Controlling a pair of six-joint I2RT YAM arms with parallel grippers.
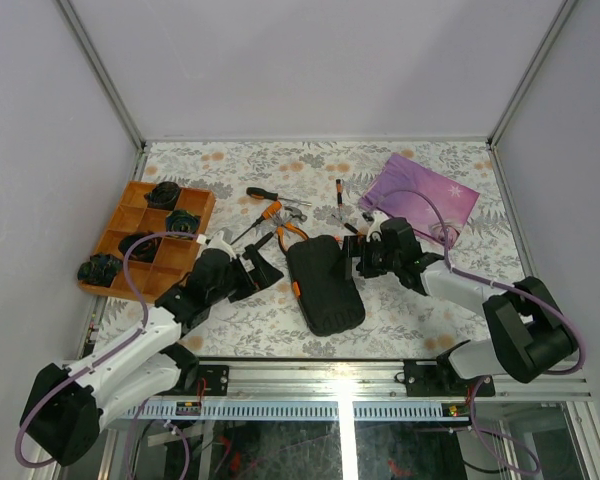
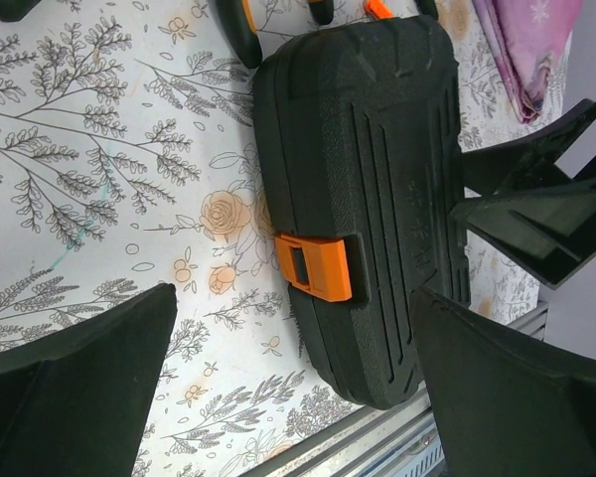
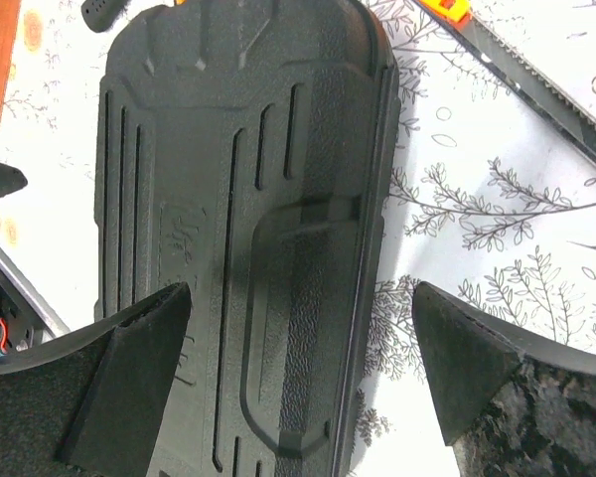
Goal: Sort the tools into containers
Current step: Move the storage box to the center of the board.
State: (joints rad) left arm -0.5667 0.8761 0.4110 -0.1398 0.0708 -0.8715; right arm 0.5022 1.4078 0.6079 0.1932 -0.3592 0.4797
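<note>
Here, closed case (image 1: 324, 285) (orange latch (image 2: 315, 266)), pliers (image 1: 288, 228) beyond

The closed tool case (image 1: 325, 285) blocks the centre. Pliers (image 1: 288, 225) crowd its far end; table (image 1: 260, 322) beside it lies bare.

Matt, grainy black plastic case (image 2: 377, 149), smooth orange latch (image 2: 316, 266)

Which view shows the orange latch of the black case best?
The left wrist view: the orange latch sits large and sharp on the edge of the closed black case. The top external view shows it only as a small orange spot. The right wrist view shows the case but no latch.
</note>
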